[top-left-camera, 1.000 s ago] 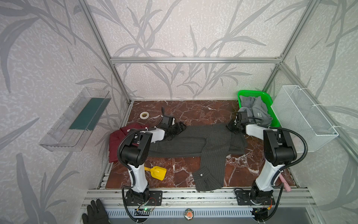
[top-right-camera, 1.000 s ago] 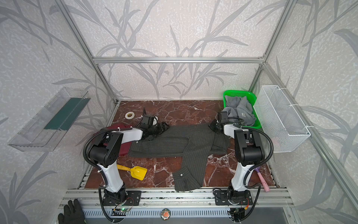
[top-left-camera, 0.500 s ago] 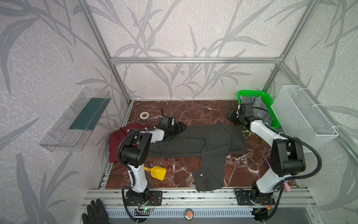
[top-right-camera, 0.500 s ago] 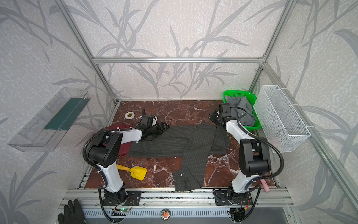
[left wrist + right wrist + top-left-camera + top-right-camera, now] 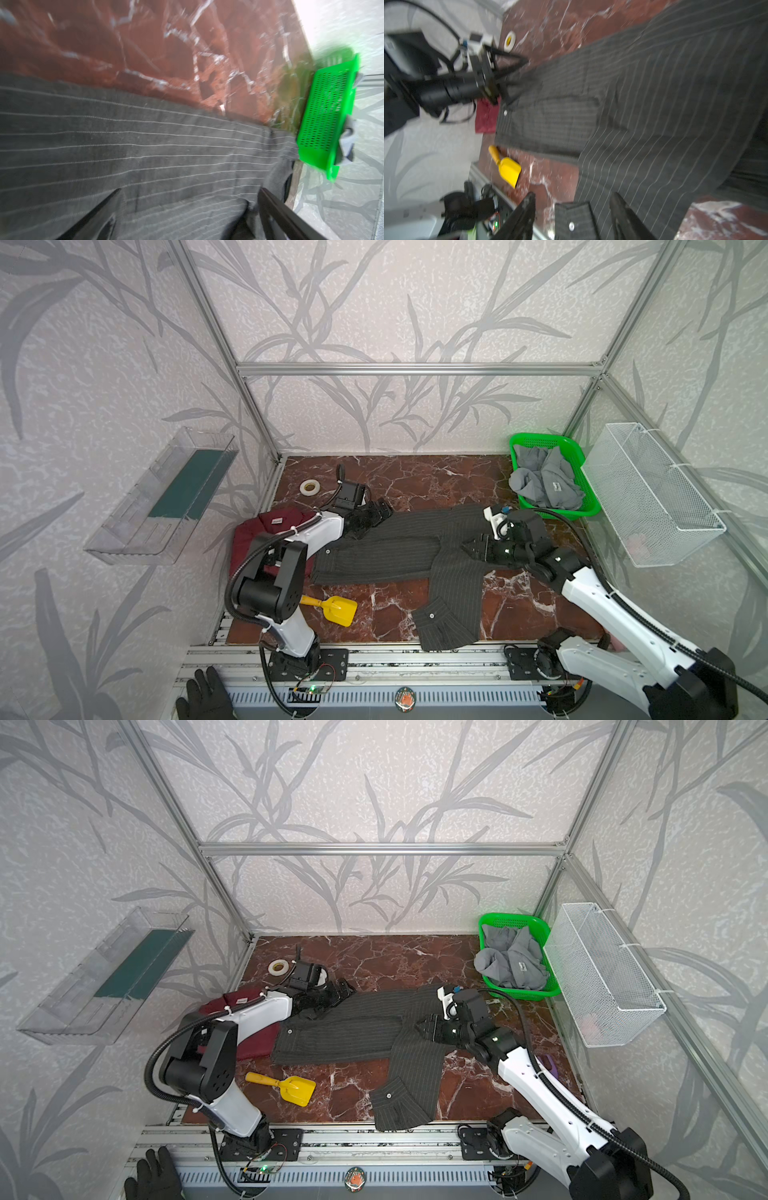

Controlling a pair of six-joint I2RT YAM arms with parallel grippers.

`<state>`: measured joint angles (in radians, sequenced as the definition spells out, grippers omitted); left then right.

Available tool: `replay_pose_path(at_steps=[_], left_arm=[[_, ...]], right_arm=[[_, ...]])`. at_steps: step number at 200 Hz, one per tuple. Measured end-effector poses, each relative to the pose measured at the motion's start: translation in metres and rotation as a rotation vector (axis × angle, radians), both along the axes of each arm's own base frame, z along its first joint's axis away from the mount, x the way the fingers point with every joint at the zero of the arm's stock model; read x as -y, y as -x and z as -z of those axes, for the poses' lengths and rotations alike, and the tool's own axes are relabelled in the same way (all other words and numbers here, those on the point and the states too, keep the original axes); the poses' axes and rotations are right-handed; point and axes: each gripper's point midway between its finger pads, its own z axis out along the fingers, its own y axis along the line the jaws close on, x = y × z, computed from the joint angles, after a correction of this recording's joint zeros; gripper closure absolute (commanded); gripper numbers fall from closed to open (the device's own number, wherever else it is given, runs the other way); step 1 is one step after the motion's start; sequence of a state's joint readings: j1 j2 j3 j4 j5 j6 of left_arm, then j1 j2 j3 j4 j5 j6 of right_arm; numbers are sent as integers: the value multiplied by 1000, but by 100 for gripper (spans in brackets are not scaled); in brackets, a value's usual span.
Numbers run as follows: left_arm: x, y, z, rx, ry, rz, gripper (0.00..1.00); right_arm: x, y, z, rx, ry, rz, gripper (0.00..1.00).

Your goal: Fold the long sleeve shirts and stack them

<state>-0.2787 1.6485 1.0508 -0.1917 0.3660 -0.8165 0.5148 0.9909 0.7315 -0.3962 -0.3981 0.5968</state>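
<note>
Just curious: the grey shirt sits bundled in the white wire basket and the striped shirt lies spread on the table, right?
Not quite. Both top views show the grey shirt bundled in the green basket, not the white wire basket. The striped shirt does lie spread on the table.

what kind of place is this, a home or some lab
Probably a robot test cell, not a home: an aluminium frame boxes in a marble-look tabletop, a left arm and a right arm are bolted to its front rail, and a pinstriped shirt lies spread out.
</note>
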Motion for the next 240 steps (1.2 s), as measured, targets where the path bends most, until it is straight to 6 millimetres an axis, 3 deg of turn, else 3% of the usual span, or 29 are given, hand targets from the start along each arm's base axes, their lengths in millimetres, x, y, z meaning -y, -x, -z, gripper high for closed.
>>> replay_pose_path(at_steps=[30, 55, 74, 109, 125, 153, 173, 194, 240], left_arm=[[-5, -5, -53, 96, -59, 28, 1], [-18, -2, -91, 172, -153, 49, 1], [-32, 8, -113, 226, -235, 52, 1], [-64, 29, -142, 305, -388, 42, 1], [-76, 38, -145, 330, -446, 30, 1], [-97, 60, -128, 319, -535, 14, 1], [-107, 68, -119, 310, -588, 5, 1], [-113, 70, -117, 312, -618, -5, 1], [-118, 68, -120, 325, -645, -19, 1]], right_arm=[[-32, 55, 31, -49, 65, -260, 43], [-46, 88, 65, -109, 153, -414, 43], [-49, 99, 88, -154, 217, -469, 44], [-45, 101, 126, -219, 322, -502, 45], [-41, 104, 140, -249, 365, -519, 46], [-44, 103, 148, -246, 385, -533, 51], [-47, 102, 149, -231, 383, -538, 63], [-49, 100, 152, -226, 386, -540, 76], [-52, 100, 154, -225, 384, -539, 92]])
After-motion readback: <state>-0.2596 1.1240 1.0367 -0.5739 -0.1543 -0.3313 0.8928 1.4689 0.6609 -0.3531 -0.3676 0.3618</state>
